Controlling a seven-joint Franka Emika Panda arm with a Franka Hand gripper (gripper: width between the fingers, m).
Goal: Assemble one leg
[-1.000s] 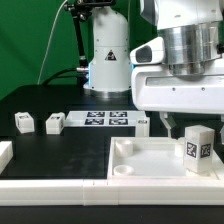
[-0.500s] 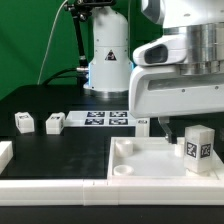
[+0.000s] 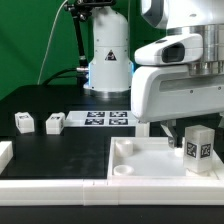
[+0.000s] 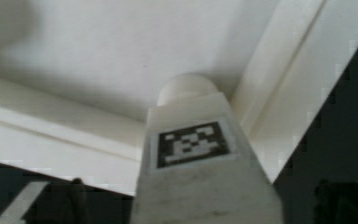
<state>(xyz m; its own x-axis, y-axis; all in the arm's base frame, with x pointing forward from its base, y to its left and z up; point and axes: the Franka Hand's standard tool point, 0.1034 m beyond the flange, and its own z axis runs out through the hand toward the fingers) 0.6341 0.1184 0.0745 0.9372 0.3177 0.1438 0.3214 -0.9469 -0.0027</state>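
Observation:
A leg (image 3: 197,148), a small white block with a black-and-white tag, stands upright in the near right corner of the white panel (image 3: 150,158). My gripper (image 3: 188,128) hangs right over it. In the wrist view the leg (image 4: 197,140) rises between the two dark fingers (image 4: 37,203). A gap shows on each side, so the gripper (image 4: 194,208) is open around the leg without touching it. Two more legs (image 3: 22,122) (image 3: 53,123) lie on the black table at the exterior view's left.
The marker board (image 3: 105,119) lies flat behind the panel. Another small white block (image 3: 143,126) sits by its right end. A white part (image 3: 4,152) pokes in at the left edge. The robot base (image 3: 108,60) stands at the back.
My gripper has turned above the leg in the panel's corner. The leg and the other parts have not moved.

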